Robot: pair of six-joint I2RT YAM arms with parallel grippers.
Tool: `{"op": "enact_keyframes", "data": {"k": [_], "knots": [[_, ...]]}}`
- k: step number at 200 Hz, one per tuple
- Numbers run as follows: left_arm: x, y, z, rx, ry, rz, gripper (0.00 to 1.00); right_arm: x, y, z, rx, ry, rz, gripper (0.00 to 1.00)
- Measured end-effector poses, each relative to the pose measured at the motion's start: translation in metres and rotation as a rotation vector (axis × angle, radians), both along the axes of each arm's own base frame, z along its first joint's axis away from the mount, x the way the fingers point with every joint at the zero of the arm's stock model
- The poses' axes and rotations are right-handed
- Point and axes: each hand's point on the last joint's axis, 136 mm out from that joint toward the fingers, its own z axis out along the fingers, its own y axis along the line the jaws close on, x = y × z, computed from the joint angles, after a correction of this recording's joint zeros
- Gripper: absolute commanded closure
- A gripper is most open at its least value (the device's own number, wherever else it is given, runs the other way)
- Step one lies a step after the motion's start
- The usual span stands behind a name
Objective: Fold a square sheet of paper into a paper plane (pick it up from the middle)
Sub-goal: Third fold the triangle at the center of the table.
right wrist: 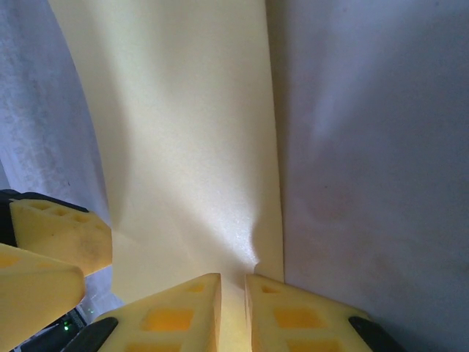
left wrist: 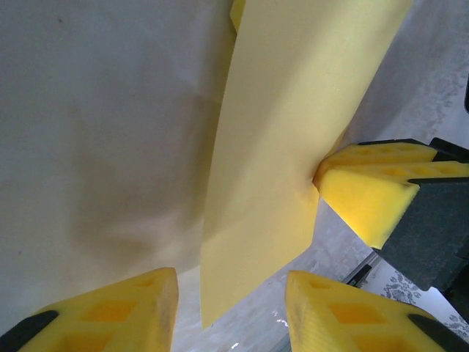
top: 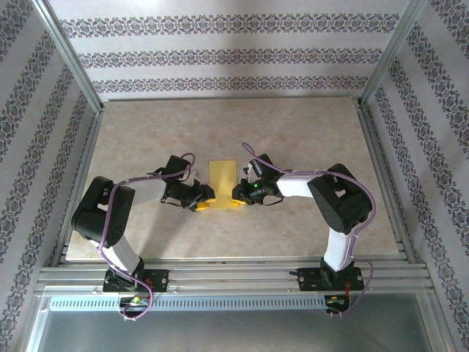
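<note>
Both arms bent inward, right hand [top: 236,198] at 4 o'clock of sheet of paper [top: 222,176] pinching its edge, left hand [top: 203,200] at 8 o'clock released, fingers [left wrist: 110,312] astride corner.

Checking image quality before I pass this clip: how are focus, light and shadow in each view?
Top view: sharp, evenly lit, no glare. Left wrist view: the paper looks soft, with a dim shadow on the table beside it. Right wrist view: paper close and blurred, bright patch low on it.
</note>
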Motion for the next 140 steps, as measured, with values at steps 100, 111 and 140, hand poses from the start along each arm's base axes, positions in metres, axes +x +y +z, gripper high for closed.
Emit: {"op": "enact_keyframes", "data": {"k": [100, 111, 140], "knots": [[0.012, -0.01, 0.003, -0.043, 0.0, -0.011, 0.67, 0.001, -0.001, 0.001, 0.008, 0.001, -0.001, 0.81], [0.012, -0.01, 0.003, -0.043, -0.001, -0.012, 0.68, 0.001, -0.001, 0.001, 0.008, 0.001, -0.001, 0.81], [0.017, -0.011, 0.003, -0.041, -0.005, -0.01, 0.71, 0.001, -0.001, 0.0, 0.007, 0.0, 0.0, 0.81]]}}
